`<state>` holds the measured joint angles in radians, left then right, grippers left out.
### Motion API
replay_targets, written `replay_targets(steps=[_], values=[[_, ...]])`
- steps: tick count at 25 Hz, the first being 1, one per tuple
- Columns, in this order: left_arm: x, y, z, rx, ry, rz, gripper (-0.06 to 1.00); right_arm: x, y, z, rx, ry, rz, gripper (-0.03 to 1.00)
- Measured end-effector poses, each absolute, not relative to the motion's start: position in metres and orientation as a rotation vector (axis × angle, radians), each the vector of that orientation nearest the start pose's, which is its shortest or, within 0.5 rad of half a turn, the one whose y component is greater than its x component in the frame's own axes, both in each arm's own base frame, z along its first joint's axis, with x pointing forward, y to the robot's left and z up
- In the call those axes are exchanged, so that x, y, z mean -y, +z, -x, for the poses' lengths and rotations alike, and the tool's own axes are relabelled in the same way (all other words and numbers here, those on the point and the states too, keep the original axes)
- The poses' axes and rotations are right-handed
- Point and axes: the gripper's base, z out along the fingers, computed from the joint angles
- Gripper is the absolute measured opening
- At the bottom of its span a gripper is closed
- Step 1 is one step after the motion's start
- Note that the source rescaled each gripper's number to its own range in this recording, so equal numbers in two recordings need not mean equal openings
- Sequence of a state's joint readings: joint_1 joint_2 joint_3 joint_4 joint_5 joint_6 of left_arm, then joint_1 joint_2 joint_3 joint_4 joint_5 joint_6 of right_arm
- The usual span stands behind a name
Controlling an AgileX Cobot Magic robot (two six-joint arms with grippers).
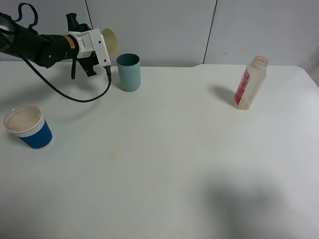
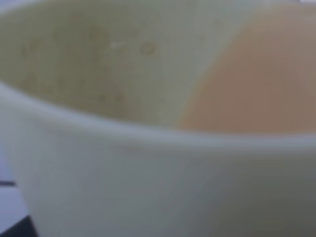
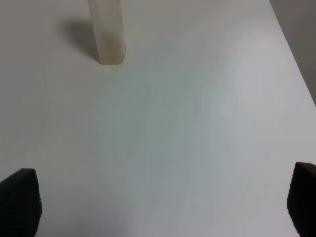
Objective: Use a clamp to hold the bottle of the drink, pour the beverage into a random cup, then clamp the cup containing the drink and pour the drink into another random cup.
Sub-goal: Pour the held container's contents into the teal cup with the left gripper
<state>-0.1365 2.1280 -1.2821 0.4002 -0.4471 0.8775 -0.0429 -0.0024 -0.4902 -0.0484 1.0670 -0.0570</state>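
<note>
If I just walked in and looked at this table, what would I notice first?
First, the robot's left arm at the back left, its tool holding a pale cup tipped on its side above a green cup. A blue cup with a milky drink inside stands near the left edge. Far to the right, an open bottle with a red label stands alone.
</note>
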Motion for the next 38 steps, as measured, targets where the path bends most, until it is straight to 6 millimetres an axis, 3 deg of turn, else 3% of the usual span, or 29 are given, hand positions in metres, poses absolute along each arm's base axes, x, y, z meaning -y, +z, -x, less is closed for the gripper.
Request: replay_targets(steps=[11,38], values=[[0.106,0.155,-0.451,-1.388,0.539,-1.372,0.03,0.004,0.274,0.005,-2.059,-0.12,0.012,1.0],[0.105,0.152,-0.451,-1.379,0.575,-1.432,0.03,0.004,0.274,0.005,-2.059,-0.12,0.012,1.0]])
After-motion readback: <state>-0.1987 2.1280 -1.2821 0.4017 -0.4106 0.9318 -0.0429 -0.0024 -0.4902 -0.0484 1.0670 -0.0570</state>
